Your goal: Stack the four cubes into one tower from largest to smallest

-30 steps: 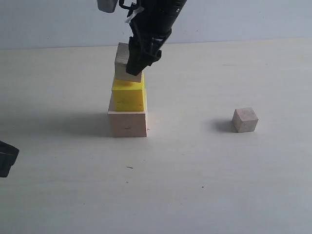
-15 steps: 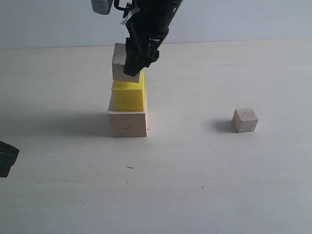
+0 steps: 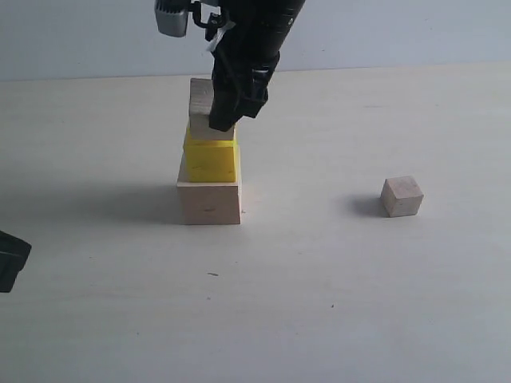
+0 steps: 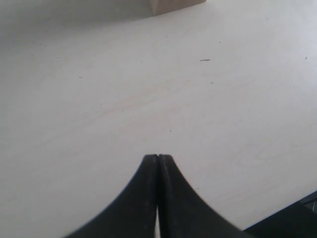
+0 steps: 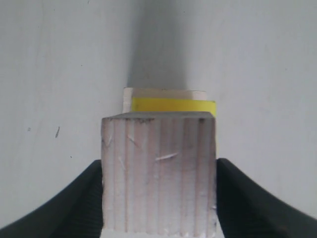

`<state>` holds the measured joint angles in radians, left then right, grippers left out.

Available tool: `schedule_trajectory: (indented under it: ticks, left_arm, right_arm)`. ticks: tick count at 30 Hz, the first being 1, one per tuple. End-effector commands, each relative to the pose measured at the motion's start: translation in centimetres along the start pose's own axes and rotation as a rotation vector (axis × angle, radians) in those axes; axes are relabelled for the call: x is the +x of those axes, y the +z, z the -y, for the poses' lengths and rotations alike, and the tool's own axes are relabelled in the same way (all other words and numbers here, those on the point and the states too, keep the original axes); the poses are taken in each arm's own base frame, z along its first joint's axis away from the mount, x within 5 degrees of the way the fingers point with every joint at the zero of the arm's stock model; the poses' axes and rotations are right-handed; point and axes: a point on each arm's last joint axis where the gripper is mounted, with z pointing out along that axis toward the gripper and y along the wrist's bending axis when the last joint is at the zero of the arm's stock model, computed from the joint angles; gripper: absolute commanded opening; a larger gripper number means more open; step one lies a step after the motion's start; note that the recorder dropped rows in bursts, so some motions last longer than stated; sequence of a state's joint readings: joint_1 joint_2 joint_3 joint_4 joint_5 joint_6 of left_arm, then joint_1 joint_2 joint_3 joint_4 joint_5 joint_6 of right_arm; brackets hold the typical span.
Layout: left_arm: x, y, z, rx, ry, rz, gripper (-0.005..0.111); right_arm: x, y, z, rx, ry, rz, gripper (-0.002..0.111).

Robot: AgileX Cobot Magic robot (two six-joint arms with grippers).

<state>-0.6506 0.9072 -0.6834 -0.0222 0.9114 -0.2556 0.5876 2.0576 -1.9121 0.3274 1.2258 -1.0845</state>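
The large pale wood cube (image 3: 209,203) stands on the table with the yellow cube (image 3: 210,160) on top of it. My right gripper (image 3: 217,112) is shut on the medium wood cube (image 3: 202,108), which sits on or just above the yellow cube. In the right wrist view the grained medium wood cube (image 5: 159,171) fills the gap between the black fingers (image 5: 250,198), with the yellow cube (image 5: 173,105) and the large pale wood cube (image 5: 163,92) showing beyond it. The small wood cube (image 3: 401,196) lies alone on the right. My left gripper (image 4: 158,157) is shut on nothing, low at the left edge.
The pale tabletop (image 3: 335,279) stretches around the stack, with a light wall behind it. A corner of the large pale wood cube (image 4: 173,5) shows far off in the left wrist view. The left arm's dark tip (image 3: 11,259) sits at the left edge.
My right gripper has lowered the medium wood cube and shifted it slightly right, bringing it down onto the yellow cube. The left arm has stayed still.
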Motion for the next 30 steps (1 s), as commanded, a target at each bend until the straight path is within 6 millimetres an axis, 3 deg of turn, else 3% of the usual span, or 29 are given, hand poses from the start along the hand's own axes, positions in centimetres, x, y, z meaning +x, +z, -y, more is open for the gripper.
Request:
schedule_trajectory:
  ticks: [1,30]
  left_arm:
    - [0.1,0.0,-0.1,0.002,0.005,0.004,0.001]
    - [0.2,0.0,0.2,0.033,-0.020,-0.006,0.001]
  right_arm:
    - [-0.3,-1.4,-0.3,0.027,-0.022,0.022,0.000]
    - [-0.5,-0.3,0.0,0.007,-0.026,0.054,0.000]
